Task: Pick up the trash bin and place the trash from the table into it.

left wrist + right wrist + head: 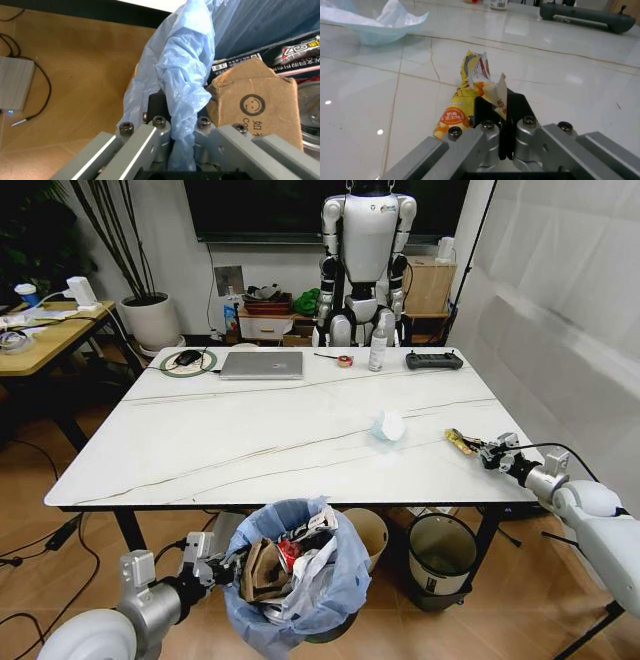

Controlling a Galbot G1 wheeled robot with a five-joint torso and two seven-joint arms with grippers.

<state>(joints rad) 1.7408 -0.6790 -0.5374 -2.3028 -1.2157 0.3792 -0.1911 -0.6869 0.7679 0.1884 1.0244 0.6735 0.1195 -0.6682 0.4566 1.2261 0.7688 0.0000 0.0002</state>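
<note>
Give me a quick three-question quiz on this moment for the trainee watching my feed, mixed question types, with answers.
1. True or false: the right gripper is shut on the yellow wrapper.
2. Multiple choice: what does the left gripper grip? A) the cardboard box B) the blue bag at the trash bin's rim C) a table leg
3. Short answer: which piece of trash lies loose on the table, away from both grippers?

Key
1. True; the wrapper sits pinched between its fingers at the table's right edge.
2. B
3. The crumpled light-blue tissue.
</note>
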